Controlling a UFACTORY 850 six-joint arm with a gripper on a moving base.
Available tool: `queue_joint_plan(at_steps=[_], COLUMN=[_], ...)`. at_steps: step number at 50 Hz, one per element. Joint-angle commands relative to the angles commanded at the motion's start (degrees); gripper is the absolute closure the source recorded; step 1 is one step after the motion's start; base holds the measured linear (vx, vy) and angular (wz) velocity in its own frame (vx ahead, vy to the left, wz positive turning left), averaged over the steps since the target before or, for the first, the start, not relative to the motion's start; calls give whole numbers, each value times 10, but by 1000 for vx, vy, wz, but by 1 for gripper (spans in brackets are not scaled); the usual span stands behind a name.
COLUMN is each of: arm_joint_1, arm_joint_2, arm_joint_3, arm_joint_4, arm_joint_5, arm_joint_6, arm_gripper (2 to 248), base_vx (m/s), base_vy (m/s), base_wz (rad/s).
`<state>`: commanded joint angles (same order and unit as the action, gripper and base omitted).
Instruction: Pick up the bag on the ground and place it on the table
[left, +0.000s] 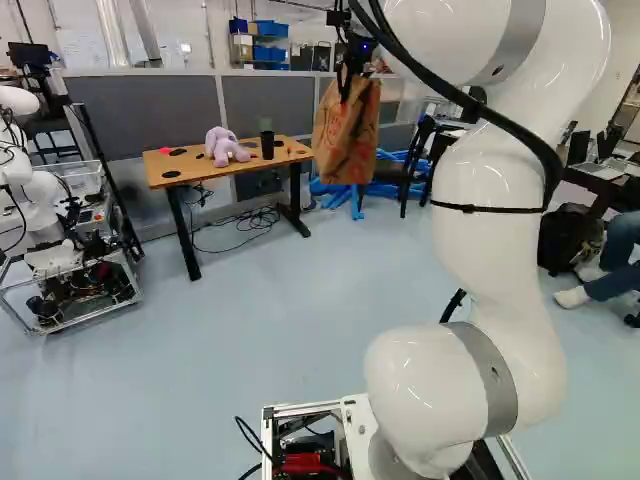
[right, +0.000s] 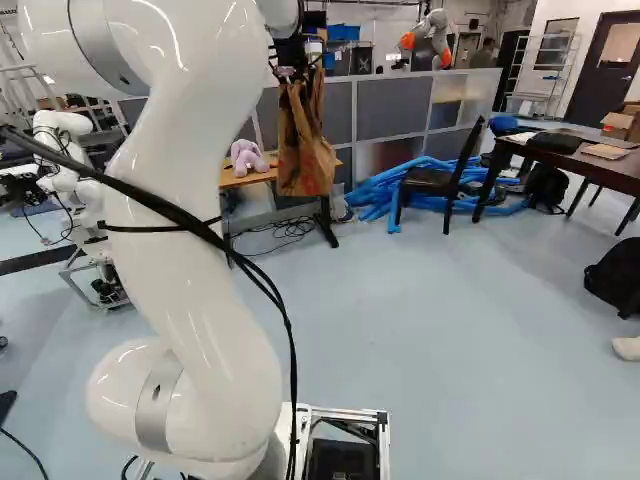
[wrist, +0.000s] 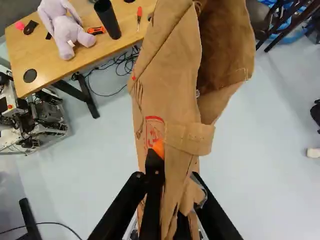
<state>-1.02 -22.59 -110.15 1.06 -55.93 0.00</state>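
Hanging in the air from my gripper (left: 345, 78) is the brown bag (left: 347, 130), in front of the right end of the wooden table (left: 215, 172) in the left base view. In the wrist view my gripper (wrist: 172, 187) is shut on the bag's folded strap and edge; the bag (wrist: 170, 75) stretches out ahead of the fingers, its side sagging open. The table (wrist: 55, 65) shows beside the bag there, apart from it.
On the table are a purple plush toy (left: 226, 147), a black cup (left: 267, 144) and small tools. Another robot (left: 60, 230) stands left of it. Chairs (right: 440, 180) and blue tubes (right: 385, 190) lie beyond the table's right end.
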Motion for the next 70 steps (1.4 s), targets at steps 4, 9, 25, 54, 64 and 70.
queue_joint_plan(at_steps=[4,9,25,54,64,70], arm_joint_1=[0,0,0,0,0,0], arm_joint_2=[-2,-4,-5,-5,-5,-5], arm_joint_3=[-9,-18,-23,-23,-23,-23], arm_joint_4=[0,0,0,0,0,0], arm_joint_5=[-6,-12,-15,-15,-15,-15], arm_joint_6=[0,0,0,0,0,0], arm_gripper=[229,229,229,229,229,229], base_vx=[0,0,0,2,1,0], base_vy=[0,0,0,5,28,35], base_wz=[0,0,0,28,166,192])
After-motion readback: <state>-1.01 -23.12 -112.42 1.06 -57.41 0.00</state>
